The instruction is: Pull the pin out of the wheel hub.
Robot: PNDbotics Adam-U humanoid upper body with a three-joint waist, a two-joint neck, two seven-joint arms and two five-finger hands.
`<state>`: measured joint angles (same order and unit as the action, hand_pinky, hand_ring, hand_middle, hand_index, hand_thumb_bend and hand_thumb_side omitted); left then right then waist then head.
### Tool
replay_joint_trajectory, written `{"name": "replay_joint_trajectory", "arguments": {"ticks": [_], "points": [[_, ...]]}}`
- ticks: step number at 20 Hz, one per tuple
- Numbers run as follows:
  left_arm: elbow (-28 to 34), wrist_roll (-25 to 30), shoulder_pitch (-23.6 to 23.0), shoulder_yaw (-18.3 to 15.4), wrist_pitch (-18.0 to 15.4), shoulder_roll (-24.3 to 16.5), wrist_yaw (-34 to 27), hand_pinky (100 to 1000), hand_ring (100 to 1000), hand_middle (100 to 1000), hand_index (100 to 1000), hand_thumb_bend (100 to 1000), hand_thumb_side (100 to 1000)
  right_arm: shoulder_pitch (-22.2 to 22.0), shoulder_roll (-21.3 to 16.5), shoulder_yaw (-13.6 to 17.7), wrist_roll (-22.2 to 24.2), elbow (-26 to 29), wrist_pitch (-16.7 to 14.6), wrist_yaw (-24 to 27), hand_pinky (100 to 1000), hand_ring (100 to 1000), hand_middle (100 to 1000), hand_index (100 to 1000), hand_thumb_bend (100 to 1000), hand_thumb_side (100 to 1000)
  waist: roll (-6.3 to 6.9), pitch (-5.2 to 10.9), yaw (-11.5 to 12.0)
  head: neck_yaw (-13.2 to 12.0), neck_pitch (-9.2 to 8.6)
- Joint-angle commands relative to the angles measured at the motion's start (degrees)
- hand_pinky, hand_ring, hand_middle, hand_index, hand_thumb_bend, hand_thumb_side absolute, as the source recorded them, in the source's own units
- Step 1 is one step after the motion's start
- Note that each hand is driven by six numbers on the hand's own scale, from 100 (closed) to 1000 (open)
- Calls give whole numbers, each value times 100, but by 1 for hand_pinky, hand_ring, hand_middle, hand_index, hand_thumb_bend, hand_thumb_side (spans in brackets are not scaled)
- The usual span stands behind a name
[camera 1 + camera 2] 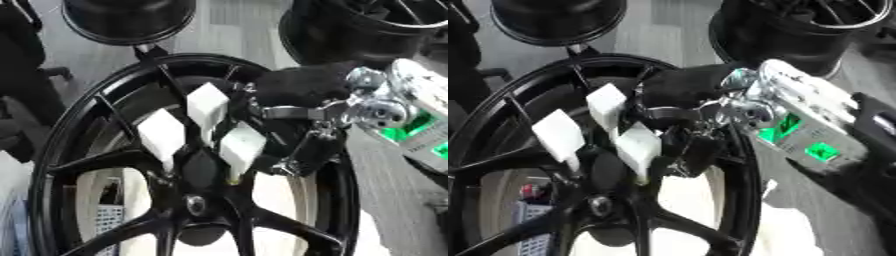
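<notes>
Left eye view has the black wheel hub [188, 172] filling most of the frame, its spokes meeting at a dark centre cap low in the middle. Three white block-headed pins stand in the hub just above that centre: one pin on the far-left side [162, 134], a second pin at the top [207, 105], and a third pin nearest my hand [241, 145]. All three are seated in the hub, their white heads tilted like diamonds.

My right hand [302, 85] comes in from the right of the hub, black glove over silver joints, lying over the rim and upper spokes beside the top pin. Its fingers reach down toward the third pin, but they merge with the dark spokes, so I cannot tell whether they are curled or straight, or whether they touch a pin. Behind the hand, my forearm casing [811, 125] shows grey with green lights.

Beyond the hub, two more black wheels [131, 20] rest on the grey floor.
</notes>
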<state>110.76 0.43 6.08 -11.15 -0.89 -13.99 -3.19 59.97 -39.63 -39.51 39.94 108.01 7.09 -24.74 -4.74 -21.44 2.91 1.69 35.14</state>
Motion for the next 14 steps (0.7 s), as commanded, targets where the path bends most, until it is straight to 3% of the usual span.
{"name": "replay_joint_trajectory", "arguments": {"ticks": [1,14], "points": [[61,22,22,-10,3,-37,-5,818,773,675,811,100,694,138,-150,121,18,100,68,178,845,750,405,515,100,140,12,166,-1,-8,-56],[54,36,-19,-22,16,-54,5,820,773,676,812,100,691,387,-315,161,182,51,264,494,846,738,346,460,100,174,-48,306,5,16,-99]]}}
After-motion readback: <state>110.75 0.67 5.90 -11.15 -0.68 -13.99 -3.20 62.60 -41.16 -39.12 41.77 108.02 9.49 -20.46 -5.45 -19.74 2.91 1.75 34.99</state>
